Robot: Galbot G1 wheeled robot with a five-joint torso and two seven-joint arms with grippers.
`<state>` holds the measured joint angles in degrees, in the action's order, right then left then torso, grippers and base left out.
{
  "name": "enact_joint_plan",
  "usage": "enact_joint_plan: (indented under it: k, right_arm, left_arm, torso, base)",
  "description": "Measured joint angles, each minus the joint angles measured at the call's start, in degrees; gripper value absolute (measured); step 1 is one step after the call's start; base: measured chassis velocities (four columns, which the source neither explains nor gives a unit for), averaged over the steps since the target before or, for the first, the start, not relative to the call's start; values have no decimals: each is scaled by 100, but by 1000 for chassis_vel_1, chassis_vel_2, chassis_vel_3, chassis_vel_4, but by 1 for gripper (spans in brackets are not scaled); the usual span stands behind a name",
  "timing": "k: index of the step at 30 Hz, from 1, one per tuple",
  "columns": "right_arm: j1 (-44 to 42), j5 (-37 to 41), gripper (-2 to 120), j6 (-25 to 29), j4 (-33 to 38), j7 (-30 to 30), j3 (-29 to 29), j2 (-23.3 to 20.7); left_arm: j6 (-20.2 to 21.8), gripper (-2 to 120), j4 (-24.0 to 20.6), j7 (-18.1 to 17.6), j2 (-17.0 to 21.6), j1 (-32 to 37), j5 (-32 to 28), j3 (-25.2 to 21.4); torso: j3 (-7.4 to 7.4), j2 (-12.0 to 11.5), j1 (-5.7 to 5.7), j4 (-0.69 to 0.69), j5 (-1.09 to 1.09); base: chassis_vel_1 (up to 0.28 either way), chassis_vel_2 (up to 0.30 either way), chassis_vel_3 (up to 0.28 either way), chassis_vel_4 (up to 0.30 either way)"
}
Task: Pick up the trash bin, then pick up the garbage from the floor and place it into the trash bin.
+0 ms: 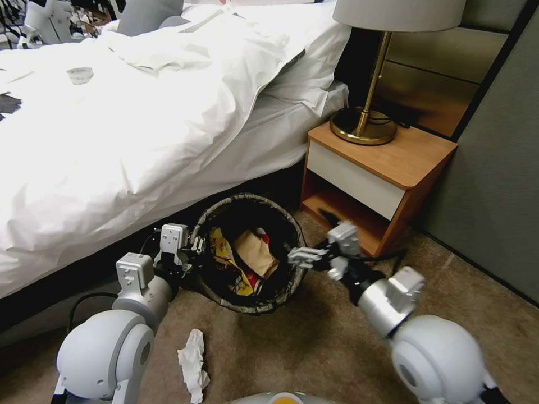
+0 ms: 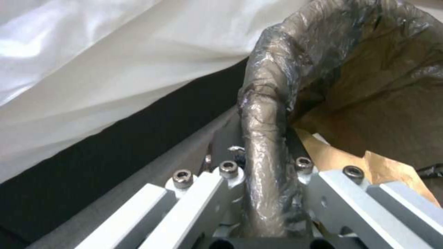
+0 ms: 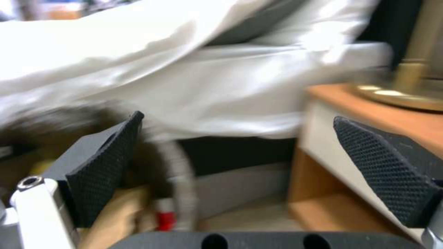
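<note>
The trash bin (image 1: 247, 303), round with a dark bag liner over its rim, is held just above the carpet beside the bed. My left gripper (image 1: 197, 247) is shut on its rim (image 2: 265, 145), one finger inside and one outside. Inside the bin lie a yellow snack bag (image 1: 229, 264), brown paper (image 1: 255, 252) and a red-and-white wrapper (image 1: 257, 280). My right gripper (image 1: 297, 257) hovers open at the bin's opposite rim; its black pads (image 3: 104, 162) stand wide apart with nothing between them. A white crumpled tissue (image 1: 192, 359) lies on the carpet near my base.
The bed with its white duvet (image 1: 112, 123) stands beyond the bin's far side. A wooden nightstand (image 1: 387, 168) with a brass lamp (image 1: 365, 120) stands right of the bin, close to my right arm. A grey wall panel (image 1: 494, 185) bounds the right side.
</note>
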<state>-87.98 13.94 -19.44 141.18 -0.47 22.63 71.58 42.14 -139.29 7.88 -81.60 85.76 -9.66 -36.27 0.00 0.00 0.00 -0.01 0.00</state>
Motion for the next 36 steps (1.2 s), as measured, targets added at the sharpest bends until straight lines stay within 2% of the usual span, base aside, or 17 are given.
enact_joint_plan:
  k: [4, 7, 8, 10, 11, 13, 15, 19, 36]
  right_arm:
    - [-328, -2, 100, 301, 69, 204, 314, 132]
    - [-886, 33, 100, 868, 26, 150, 852, 320]
    - [-886, 33, 100, 868, 26, 150, 852, 320]
    - [-1251, -60, 100, 1432, -208, -371, 1265, 521]
    - [-1251, -60, 100, 1432, -208, -371, 1265, 521]
    - [-1480, -170, 100, 1774, -360, -704, 1495, 651]
    - [-1651, -211, 100, 1982, -451, -781, 1565, 713]
    - [-1754, -329, 100, 2153, -568, -787, 1559, 763]
    - [-1734, -400, 100, 2168, -786, -482, 1396, 772]
  left_arm:
    - [0, 3, -11, 23, -6, 54, -8, -91]
    - [0, 3, -41, 40, -27, 120, -8, -191]
    - [0, 3, -41, 40, -27, 120, -8, -191]
    - [0, 3, -62, 42, -49, 165, 0, -217]
    - [0, 3, -62, 42, -49, 165, 0, -217]
    - [0, 3, -72, 43, -51, 176, 11, -223]
    - [0, 3, -73, 42, -44, 171, 13, -229]
    - [0, 3, -73, 43, -41, 168, 13, -233]
    - [0, 3, -156, 44, -80, 223, 30, -241]
  torso:
    - [0, 0, 0, 1, 0]
    - [0, 0, 0, 0, -1]
    - [0, 0, 0, 0, -1]
    - [0, 0, 0, 0, 0]
    - [0, 0, 0, 0, 0]
    - [0, 0, 0, 0, 0]
    - [1, 0, 0, 0, 0]
    - [0, 0, 0, 1, 0]
    - [0, 0, 1, 2, -1]
  base:
    - [0, 0, 0, 0]
    - [0, 0, 0, 0]
    - [0, 0, 0, 0]
    - [0, 0, 0, 0]
    - [0, 0, 0, 0]
    - [0, 0, 0, 0]
    - [22, 27, 17, 18]
    - [46, 62, 47, 49]
    - [92, 92, 99, 94]
